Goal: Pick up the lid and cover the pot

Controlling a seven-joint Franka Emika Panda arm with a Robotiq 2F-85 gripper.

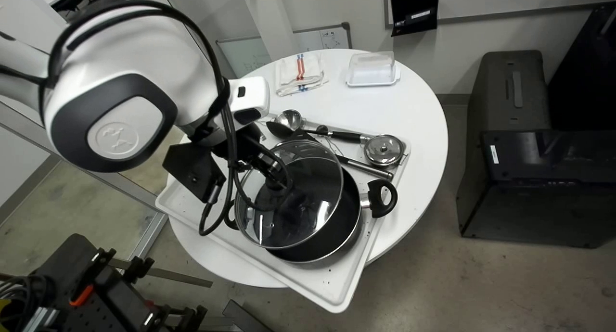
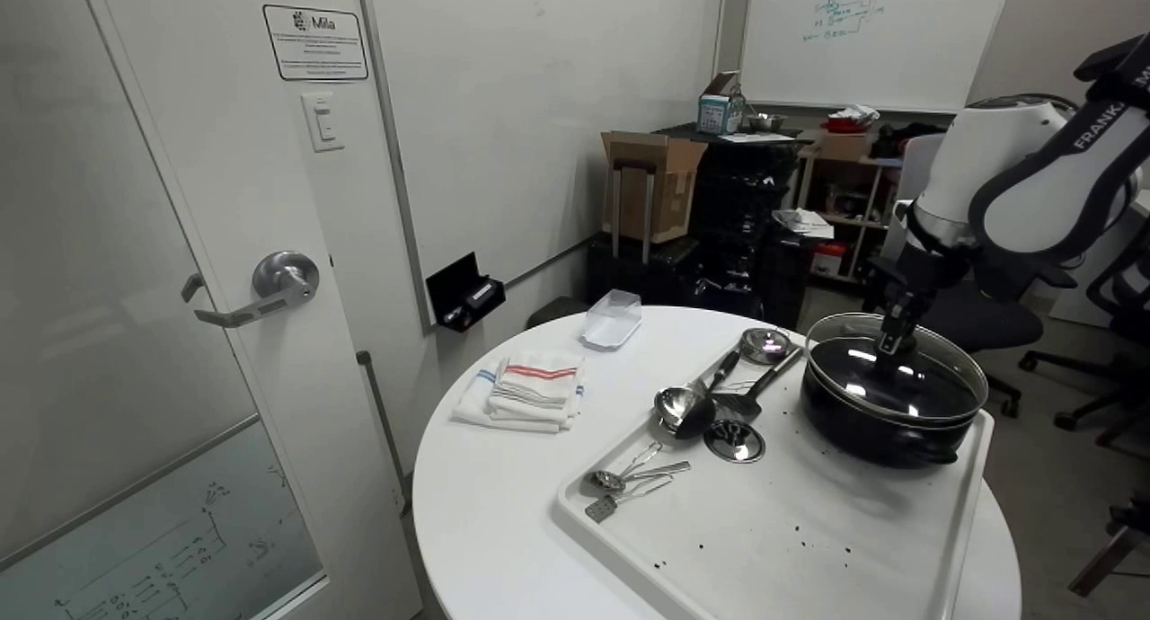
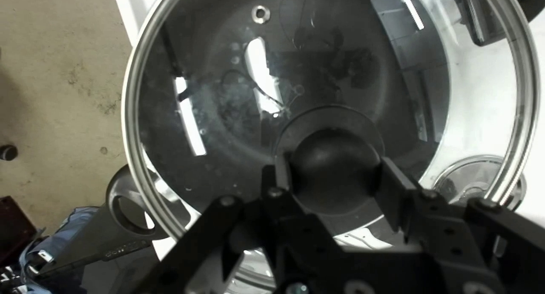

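The lid, round clear glass with a metal rim, shows in both exterior views [image 1: 313, 178] [image 2: 939, 382] and fills much of the wrist view [image 3: 319, 76]. My gripper [image 3: 334, 170] has its fingers on both sides of the lid's dark knob [image 3: 336, 149] and appears shut on it. The gripper also shows in an exterior view [image 2: 889, 340]. The black pot [image 2: 862, 431] stands on the tray under the lid. In an exterior view the lid is offset, leaving part of the pot's interior [image 1: 344, 226] uncovered. Whether the lid touches the pot rim cannot be told.
A white tray [image 2: 764, 557] on a round white table [image 2: 503, 512] bears ladles, a spatula [image 2: 755, 395], small utensils [image 2: 620, 485], a small lid [image 2: 735, 441] and a small lidded metal vessel [image 1: 384, 150]. Folded towels [image 1: 301, 74] and a see-through box [image 1: 371, 68] stand beyond the tray.
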